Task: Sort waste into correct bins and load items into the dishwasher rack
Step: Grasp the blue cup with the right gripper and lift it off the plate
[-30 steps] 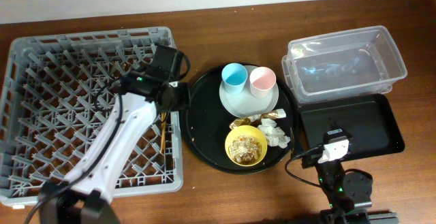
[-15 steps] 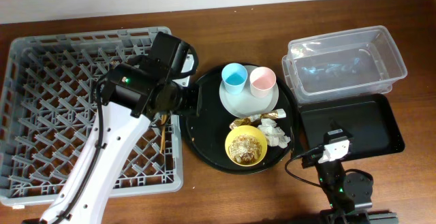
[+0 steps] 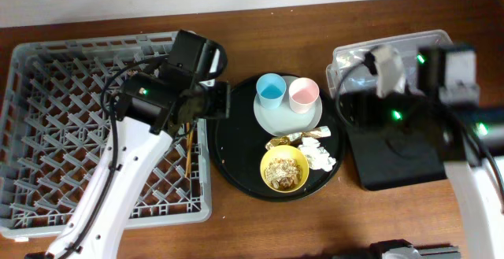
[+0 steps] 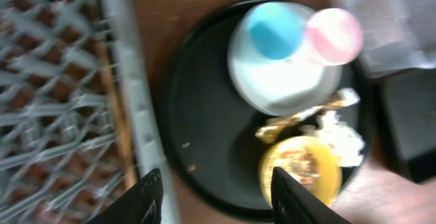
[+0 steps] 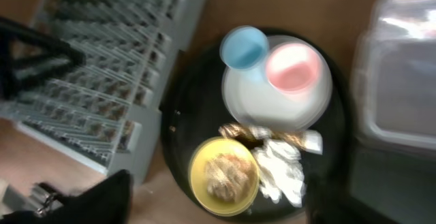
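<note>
A light blue cup (image 3: 270, 87) and a pink cup (image 3: 303, 94) stand on a pale plate (image 3: 277, 117) on a round black tray (image 3: 236, 153). In front are a yellow bowl (image 3: 284, 168) of crumbly scraps, a foil wrapper (image 3: 287, 138) and tissue wads (image 3: 319, 155). Two chopsticks (image 3: 190, 145) lie in the grey rack (image 3: 47, 133) at its right edge. My left gripper (image 4: 219, 200) is open and empty above the tray's left rim. My right gripper (image 5: 218, 210) is open and empty, high over the tray's right side.
The clear tub (image 3: 354, 58) and the shallow black tray (image 3: 394, 164) lie at the right, partly hidden under my right arm (image 3: 429, 86). Bare wooden table shows in front of the round tray.
My right arm has risen from the table's front edge and now hangs over the bins. My left gripper has risen, staying near the rack's edge and the round tray.
</note>
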You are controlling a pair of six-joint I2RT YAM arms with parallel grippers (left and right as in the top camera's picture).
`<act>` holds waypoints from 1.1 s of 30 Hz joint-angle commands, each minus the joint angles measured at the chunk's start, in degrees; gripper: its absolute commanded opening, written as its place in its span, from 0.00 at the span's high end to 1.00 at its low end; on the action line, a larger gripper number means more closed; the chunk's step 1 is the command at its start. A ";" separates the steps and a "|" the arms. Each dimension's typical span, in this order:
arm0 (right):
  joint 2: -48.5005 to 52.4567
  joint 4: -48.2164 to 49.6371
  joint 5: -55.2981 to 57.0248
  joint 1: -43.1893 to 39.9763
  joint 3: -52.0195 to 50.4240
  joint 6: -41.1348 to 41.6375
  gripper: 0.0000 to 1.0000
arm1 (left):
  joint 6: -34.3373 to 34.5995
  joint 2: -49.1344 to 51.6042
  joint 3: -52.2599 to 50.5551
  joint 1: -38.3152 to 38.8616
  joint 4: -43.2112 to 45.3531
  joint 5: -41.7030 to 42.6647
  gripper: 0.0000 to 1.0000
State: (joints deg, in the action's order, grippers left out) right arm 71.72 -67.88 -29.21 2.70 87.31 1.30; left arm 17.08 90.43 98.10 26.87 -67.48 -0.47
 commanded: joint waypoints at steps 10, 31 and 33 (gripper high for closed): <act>40.30 32.92 34.27 28.04 2.49 -2.60 0.55 | -0.04 0.52 -3.69 -11.56 -2.64 -0.81 0.50; 20.92 -22.38 -34.16 3.96 36.37 -29.62 0.96 | -42.73 0.61 -6.71 -16.46 13.31 85.31 0.27; 20.94 -22.43 -33.73 6.45 36.33 -30.62 0.96 | -42.73 0.61 -6.71 -16.46 13.49 86.64 0.27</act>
State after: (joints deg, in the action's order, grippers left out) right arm 93.01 -90.06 -56.42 7.16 123.61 -24.73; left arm -23.22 90.91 91.29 10.57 -54.30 80.09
